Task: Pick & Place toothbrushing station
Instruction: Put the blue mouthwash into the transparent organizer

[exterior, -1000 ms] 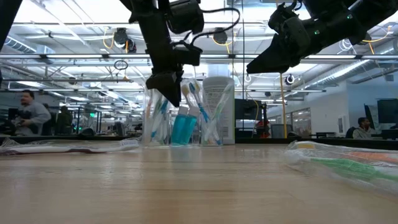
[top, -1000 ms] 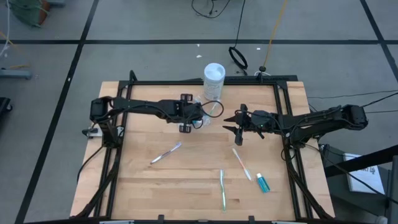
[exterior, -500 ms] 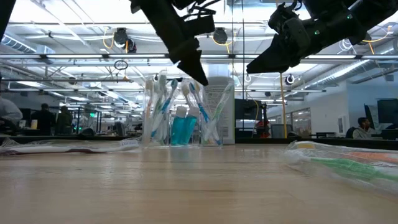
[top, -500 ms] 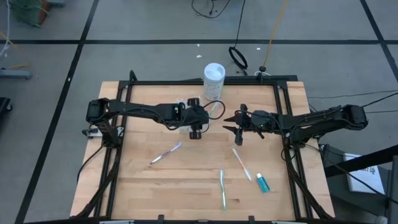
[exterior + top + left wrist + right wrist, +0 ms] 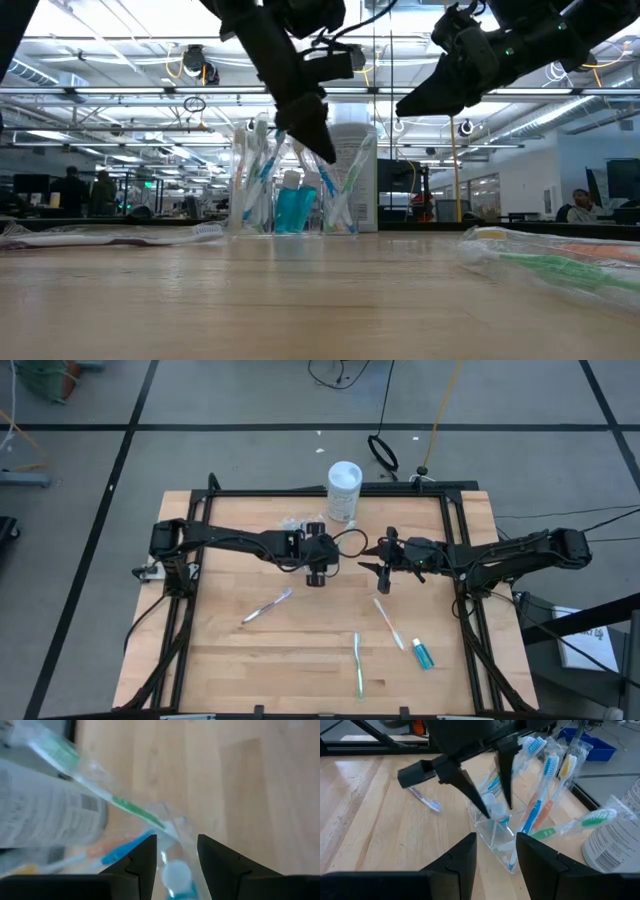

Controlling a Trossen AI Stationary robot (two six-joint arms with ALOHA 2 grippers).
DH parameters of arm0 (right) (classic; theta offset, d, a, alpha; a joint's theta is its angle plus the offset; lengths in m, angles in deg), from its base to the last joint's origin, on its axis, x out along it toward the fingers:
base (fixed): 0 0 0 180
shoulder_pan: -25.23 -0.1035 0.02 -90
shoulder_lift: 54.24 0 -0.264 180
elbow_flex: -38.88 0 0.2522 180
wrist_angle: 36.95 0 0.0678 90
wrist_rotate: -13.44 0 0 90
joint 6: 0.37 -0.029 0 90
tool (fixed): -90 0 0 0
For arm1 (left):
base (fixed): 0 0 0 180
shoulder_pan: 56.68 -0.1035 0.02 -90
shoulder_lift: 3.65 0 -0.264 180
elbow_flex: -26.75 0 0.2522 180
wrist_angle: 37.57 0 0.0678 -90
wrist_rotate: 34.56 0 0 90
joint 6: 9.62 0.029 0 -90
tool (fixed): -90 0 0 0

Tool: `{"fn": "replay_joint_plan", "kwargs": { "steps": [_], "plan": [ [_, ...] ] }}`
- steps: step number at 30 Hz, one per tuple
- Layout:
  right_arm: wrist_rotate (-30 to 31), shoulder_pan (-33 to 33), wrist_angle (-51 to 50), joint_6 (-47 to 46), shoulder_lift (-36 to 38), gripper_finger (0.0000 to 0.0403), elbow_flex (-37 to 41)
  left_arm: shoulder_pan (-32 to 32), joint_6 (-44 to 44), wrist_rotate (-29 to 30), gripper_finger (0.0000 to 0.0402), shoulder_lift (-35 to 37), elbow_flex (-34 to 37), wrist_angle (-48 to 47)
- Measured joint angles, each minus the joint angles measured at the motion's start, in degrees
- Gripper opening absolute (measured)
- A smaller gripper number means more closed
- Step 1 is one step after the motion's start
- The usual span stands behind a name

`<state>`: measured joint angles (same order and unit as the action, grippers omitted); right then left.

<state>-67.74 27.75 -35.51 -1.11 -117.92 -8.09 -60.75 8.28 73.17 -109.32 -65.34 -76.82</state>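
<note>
Cup (image 5: 495, 827): clear, upright, holding brushes (image 5: 547, 785) and two blue tubes (image 5: 292, 205), beside the white container (image 5: 343, 487). Left gripper (image 5: 492, 805): fingers parted, empty, tips over the cup's rim. Right gripper (image 5: 372, 567): parted, empty, nearby, raised. Three brushes and one tube (image 5: 422, 653) lie loose on the table (image 5: 220, 660).

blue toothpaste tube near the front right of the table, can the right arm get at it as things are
Probably yes. The blue toothpaste tube lies alone on bare wood, and the open, empty right gripper hovers not far behind it, nothing between.

Overhead, table-level and two wrist views share the cup (image 5: 495, 832).
</note>
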Motion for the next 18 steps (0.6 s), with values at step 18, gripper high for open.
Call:
{"fn": "replay_joint_plan", "kwargs": {
  "steps": [18],
  "plan": [
    [-0.1,0.0,0.3,0.4,0.0,0.013,0.0,-1.8,-1.3,2.1,0.0147,-0.1,-0.1,-6.8]
  ]
}}
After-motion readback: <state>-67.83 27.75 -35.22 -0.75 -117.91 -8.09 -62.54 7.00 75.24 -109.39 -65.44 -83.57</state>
